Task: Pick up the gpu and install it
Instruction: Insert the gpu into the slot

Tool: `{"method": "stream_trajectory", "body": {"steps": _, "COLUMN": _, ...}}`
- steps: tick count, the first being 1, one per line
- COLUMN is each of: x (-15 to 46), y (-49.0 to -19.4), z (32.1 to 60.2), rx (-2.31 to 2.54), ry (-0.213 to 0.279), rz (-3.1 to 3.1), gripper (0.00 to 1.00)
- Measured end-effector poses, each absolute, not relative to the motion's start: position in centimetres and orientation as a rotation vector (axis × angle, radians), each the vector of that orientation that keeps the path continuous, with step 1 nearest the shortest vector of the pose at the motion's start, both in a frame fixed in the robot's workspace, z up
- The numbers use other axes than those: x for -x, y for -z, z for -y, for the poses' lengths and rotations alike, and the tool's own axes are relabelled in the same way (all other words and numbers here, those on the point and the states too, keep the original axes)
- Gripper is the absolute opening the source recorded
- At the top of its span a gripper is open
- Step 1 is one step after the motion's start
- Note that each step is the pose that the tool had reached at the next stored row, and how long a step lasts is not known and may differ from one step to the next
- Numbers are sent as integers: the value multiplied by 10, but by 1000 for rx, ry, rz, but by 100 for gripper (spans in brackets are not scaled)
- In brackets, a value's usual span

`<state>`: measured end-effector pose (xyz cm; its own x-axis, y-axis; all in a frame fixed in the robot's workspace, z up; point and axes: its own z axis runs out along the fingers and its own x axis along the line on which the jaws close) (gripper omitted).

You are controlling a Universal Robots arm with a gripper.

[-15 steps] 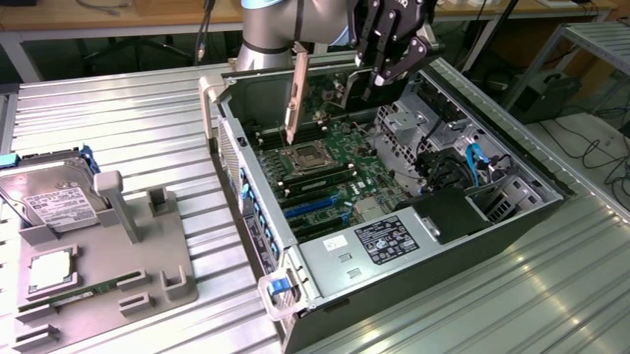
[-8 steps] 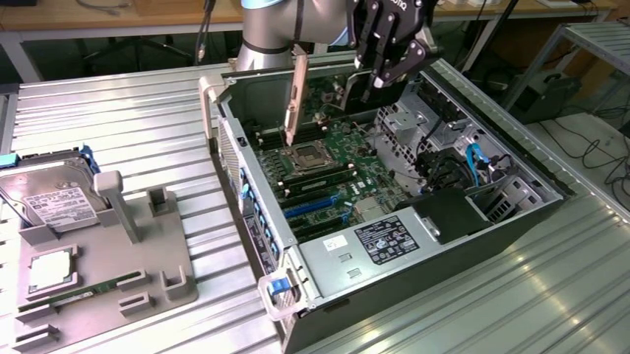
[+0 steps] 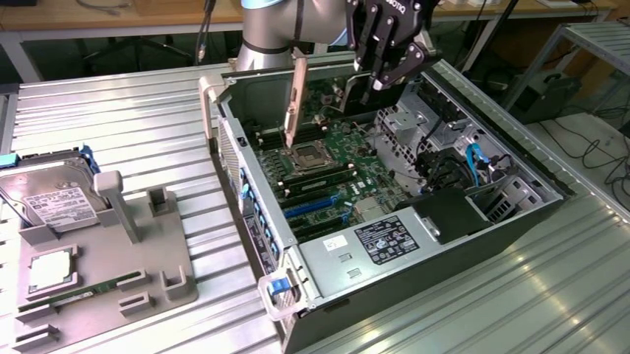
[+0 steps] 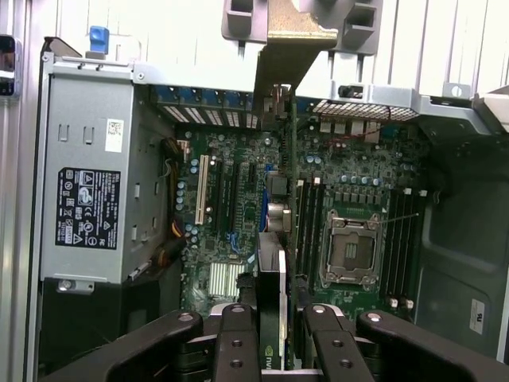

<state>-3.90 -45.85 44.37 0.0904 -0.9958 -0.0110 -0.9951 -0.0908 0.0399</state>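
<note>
My gripper (image 3: 386,65) is shut on the gpu (image 3: 335,85) and holds it above the open computer case (image 3: 229,140). The card hangs on edge, and its long beige bracket strip (image 3: 294,103) points down toward the motherboard (image 3: 340,158) near the CPU socket (image 3: 305,155). In the wrist view the gpu (image 4: 274,239) runs edge-on away from my gripper (image 4: 277,344), between the two black fingers (image 4: 238,342), with the bracket (image 4: 293,36) at its far end. It sits above the board, between the expansion slots (image 4: 231,199) and the memory slots (image 4: 308,223).
Inside the case the power supply (image 3: 389,237) with a black label lies at the near end, and drive cages with cables (image 3: 462,169) line the exterior view's right. On the exterior view's left, a grey fixture (image 3: 128,251) holds a hard drive (image 3: 49,199) and a green memory stick (image 3: 84,291).
</note>
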Motion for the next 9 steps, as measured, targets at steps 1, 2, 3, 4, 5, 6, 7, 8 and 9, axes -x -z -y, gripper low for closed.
{"method": "stream_trajectory", "body": {"steps": 1, "x": 39, "y": -443, "z": 459, "rx": -2303, "ry": 55, "rz": 2103, "gripper": 27}}
{"method": "stream_trajectory", "body": {"steps": 2, "x": 39, "y": -443, "z": 459, "rx": -2303, "ry": 55, "rz": 2103, "gripper": 27}}
{"method": "stream_trajectory", "body": {"steps": 3, "x": 39, "y": -443, "z": 459, "rx": -2303, "ry": 55, "rz": 2103, "gripper": 27}}
{"method": "stream_trajectory", "body": {"steps": 4, "x": 39, "y": -443, "z": 459, "rx": -2303, "ry": 55, "rz": 2103, "gripper": 27}}
{"method": "stream_trajectory", "body": {"steps": 5, "x": 39, "y": -442, "z": 459, "rx": -2303, "ry": 55, "rz": 2103, "gripper": 27}}
{"method": "stream_trajectory", "body": {"steps": 6, "x": 39, "y": -442, "z": 459, "rx": -2303, "ry": 55, "rz": 2103, "gripper": 27}}
{"method": "stream_trajectory", "body": {"steps": 7, "x": 39, "y": -442, "z": 459, "rx": -2303, "ry": 55, "rz": 2103, "gripper": 27}}
{"method": "stream_trajectory", "body": {"steps": 8, "x": 39, "y": -441, "z": 459, "rx": -2303, "ry": 55, "rz": 2103, "gripper": 27}}
{"method": "stream_trajectory", "body": {"steps": 9, "x": 39, "y": -441, "z": 459, "rx": -2303, "ry": 55, "rz": 2103, "gripper": 27}}
